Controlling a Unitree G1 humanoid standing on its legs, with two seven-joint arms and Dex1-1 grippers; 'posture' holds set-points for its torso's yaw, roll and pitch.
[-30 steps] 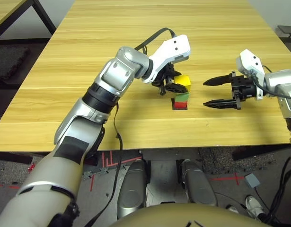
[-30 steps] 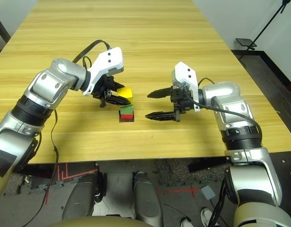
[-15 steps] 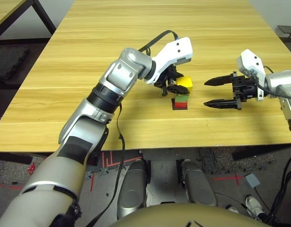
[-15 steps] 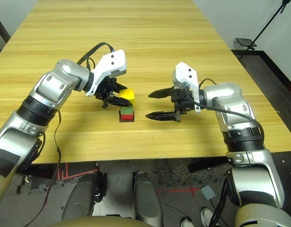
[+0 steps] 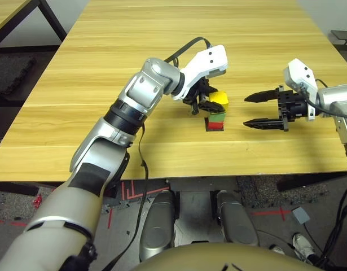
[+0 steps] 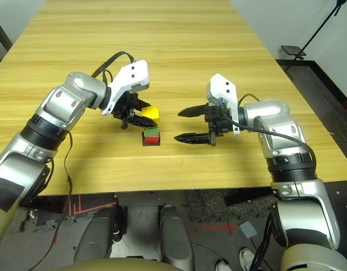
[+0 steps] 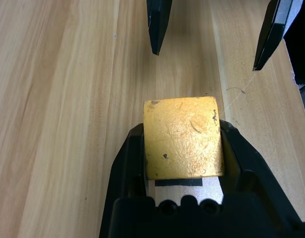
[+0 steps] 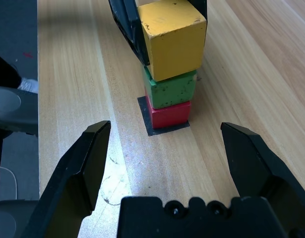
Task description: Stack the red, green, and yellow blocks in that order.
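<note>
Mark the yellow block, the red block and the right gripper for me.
Yellow block (image 7: 183, 139): left wrist view, top face.
Red block (image 8: 169, 115): right wrist view, side face.
Right gripper (image 5: 261, 110): left eye view, between its fingertips.

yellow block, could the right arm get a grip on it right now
Probably not cleanly: the left tool has its fingers on two sides of the yellow block, atop the green one. The right tool stands open nearby, with bare table between.
</note>
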